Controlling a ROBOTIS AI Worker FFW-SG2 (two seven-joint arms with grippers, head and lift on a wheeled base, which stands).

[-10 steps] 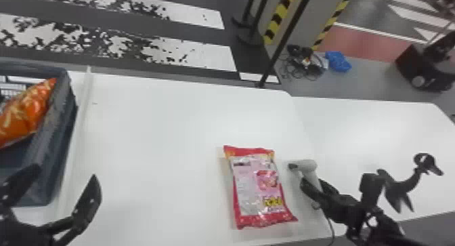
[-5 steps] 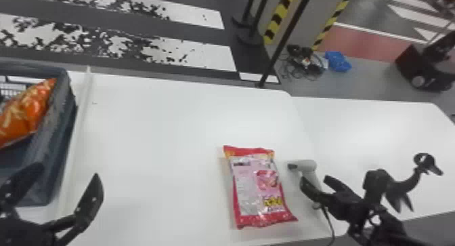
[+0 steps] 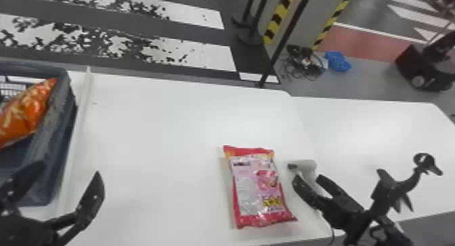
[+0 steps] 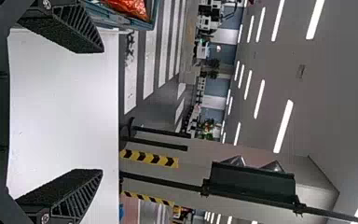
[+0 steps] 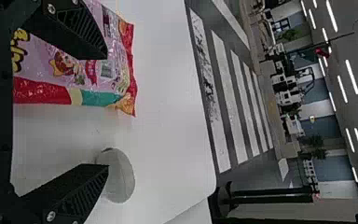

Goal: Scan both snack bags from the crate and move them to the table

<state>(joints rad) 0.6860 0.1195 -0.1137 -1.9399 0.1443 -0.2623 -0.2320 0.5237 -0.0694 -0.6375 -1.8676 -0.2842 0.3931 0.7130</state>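
Head view: a flat, shiny pink-and-red plastic snack bag (image 3: 255, 186) lies on the smooth white worktop (image 3: 162, 137), just beside a pale grey handheld scanner (image 3: 308, 165) with a thin cable (image 3: 332, 232). The black two-fingered right claw (image 3: 308, 178) is over the scanner in the view, its fingers parted; whether they touch the handle cannot be told. The step in hand looks like taking up the scanner or leaving it there; whether the pink bag is scanned does not show. For a pick-up, it would be best to straddle the handle squarely, close gently, and lift without snagging the cable or shoving the bag. At far left, a puffy, glossy orange snack bag (image 3: 27, 109) leans inside a dark blue-grey plastic crate (image 3: 56, 126). The matching black left claw (image 3: 69, 169) is near the crate, spread wide and empty. Left wrist view: its two ridged fingers stand far apart with nothing between them, and the crate's edge and some orange bag lie beyond one finger. Right wrist view: the fingers are wide open and grip nothing; one overlaps the pink bag, the other is by the scanner's rounded head, contact unclear.
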